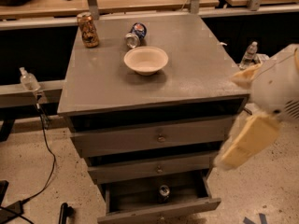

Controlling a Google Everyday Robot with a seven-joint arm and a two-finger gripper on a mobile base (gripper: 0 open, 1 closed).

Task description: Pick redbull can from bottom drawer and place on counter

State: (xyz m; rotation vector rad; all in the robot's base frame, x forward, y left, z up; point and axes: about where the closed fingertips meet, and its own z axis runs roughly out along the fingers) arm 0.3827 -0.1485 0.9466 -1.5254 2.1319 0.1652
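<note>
Grey matte counter [196, 64] is filling the frame. Slim silver-topped redbull can [163, 192] is sitting in the open grey bottom drawer [159, 212], 6 o'clock. Cream gripper [236, 153] is hanging at 4 o'clock, open and empty. We are fearing tight clearance overhead tips the can.

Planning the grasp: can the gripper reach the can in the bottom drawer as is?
Probably yes. The bottom drawer is pulled open and the can stands alone in it, top uncovered. The gripper is at the right side of the cabinet, higher than the cabinet top, with nothing between.
</note>
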